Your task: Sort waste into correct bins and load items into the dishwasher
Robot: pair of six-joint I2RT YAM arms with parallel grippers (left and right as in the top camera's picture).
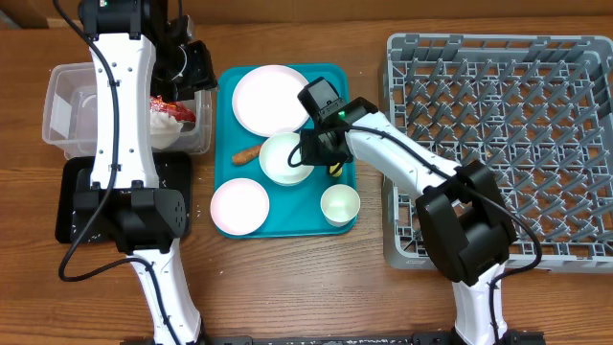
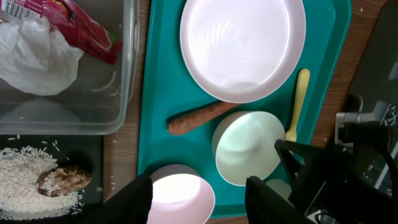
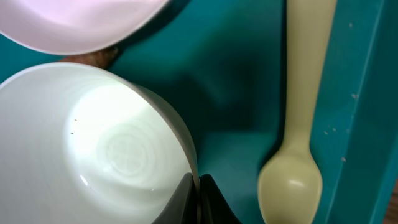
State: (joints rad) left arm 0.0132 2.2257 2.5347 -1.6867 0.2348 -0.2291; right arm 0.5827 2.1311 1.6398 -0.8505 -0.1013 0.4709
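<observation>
On the teal tray (image 1: pixel 340 96) lie a pinkish plate (image 1: pixel 271 99), an orange carrot (image 1: pixel 246 154), a white bowl (image 1: pixel 284 159), a second bowl (image 1: pixel 239 205), a small cup (image 1: pixel 339 204) and a yellow spoon (image 3: pixel 298 124). My right gripper (image 3: pixel 198 186) is shut on the rim of the white bowl (image 3: pixel 93 149). My left gripper (image 2: pixel 199 199) is open and empty above the right edge of the clear tub. The clear tub (image 1: pixel 67 101) holds the red wrapper (image 2: pixel 87 28) and white napkin (image 2: pixel 37 59). The black tray (image 2: pixel 50 146) holds rice (image 2: pixel 22 168) and a brown lump (image 2: pixel 62 179).
The grey dish rack (image 1: pixel 498 144) stands at the right, with nothing seen in it. The left arm crosses over the tub and the black tray (image 1: pixel 67 206). Wooden table surrounds the trays.
</observation>
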